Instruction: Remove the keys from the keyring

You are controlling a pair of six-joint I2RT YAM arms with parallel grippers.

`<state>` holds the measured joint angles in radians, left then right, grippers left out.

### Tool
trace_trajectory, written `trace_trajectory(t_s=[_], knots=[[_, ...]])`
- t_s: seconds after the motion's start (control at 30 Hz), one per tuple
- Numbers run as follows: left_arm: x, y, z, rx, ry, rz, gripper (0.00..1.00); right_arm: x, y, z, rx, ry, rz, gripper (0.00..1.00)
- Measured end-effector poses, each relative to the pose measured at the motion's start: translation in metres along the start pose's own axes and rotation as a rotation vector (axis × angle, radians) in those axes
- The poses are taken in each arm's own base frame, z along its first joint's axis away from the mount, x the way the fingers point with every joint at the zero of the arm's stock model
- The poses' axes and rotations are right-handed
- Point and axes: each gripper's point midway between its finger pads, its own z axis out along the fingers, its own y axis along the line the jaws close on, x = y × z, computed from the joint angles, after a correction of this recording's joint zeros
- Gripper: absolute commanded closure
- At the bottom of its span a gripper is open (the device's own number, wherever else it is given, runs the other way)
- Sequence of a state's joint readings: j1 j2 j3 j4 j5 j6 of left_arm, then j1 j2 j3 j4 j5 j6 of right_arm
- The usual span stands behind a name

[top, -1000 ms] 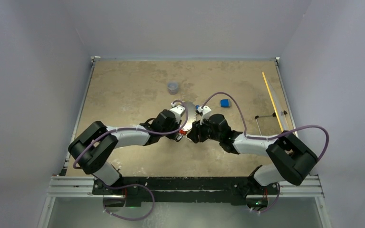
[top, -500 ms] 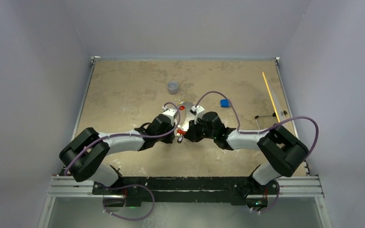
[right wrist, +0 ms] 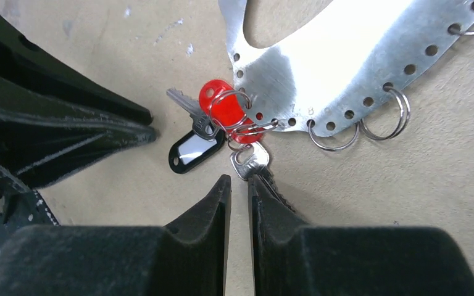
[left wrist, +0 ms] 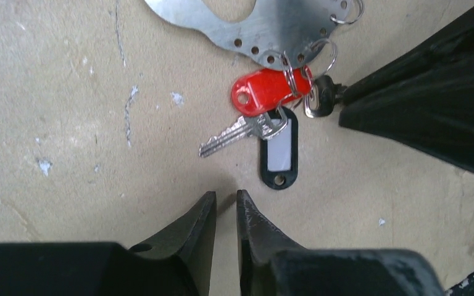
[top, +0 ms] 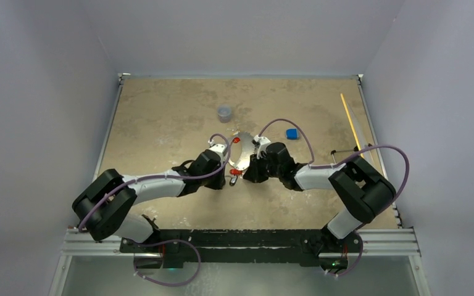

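Keys (left wrist: 241, 131) bunched on split rings (right wrist: 332, 148) at keyring (right wrist: 352, 61) edge | left gripper (left wrist: 225, 200) jaws nearly together, empty, near bunch | right gripper (right wrist: 239, 184) same, tip possibly touching one key | should pin keyring, work one split ring open

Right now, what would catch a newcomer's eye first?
The perforated silver keyring lies flat mid-table between both wrists. At its end sits a cluster of keys with a red tag and a black tag. The left gripper and right gripper, fingers almost together, point at it from opposite sides.
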<state>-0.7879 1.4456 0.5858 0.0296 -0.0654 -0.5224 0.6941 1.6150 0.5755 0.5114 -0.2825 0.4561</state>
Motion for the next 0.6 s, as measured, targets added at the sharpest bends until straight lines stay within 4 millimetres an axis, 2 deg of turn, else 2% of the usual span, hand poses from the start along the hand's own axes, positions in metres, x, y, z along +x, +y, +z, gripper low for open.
trace_trajectory(t_s=[0.07, 0.17, 0.23, 0.37, 0.47, 0.6], knots=[[0.004, 0.0, -0.005, 0.001, 0.019, -0.007, 0.68, -0.004, 0.001, -0.004, -0.004, -0.009, 0.0, 0.81], [0.007, 0.001, -0.011, -0.003, 0.038, -0.011, 0.62, -0.012, 0.01, -0.009, -0.034, -0.029, -0.012, 0.81], [0.003, -0.002, -0.013, 0.001, 0.039, -0.011, 0.63, -0.014, 0.013, -0.009, -0.049, -0.034, -0.015, 0.8], [-0.018, -0.013, -0.012, 0.02, 0.009, -0.008, 0.67, -0.013, 0.015, -0.005, -0.065, -0.024, -0.011, 0.81], [-0.031, -0.02, -0.003, 0.025, -0.002, 0.007, 0.7, -0.012, 0.013, 0.001, -0.062, -0.018, 0.001, 0.81], [-0.035, -0.022, 0.009, 0.02, 0.005, 0.026, 0.74, -0.007, 0.009, 0.004, -0.054, -0.006, 0.017, 0.81]])
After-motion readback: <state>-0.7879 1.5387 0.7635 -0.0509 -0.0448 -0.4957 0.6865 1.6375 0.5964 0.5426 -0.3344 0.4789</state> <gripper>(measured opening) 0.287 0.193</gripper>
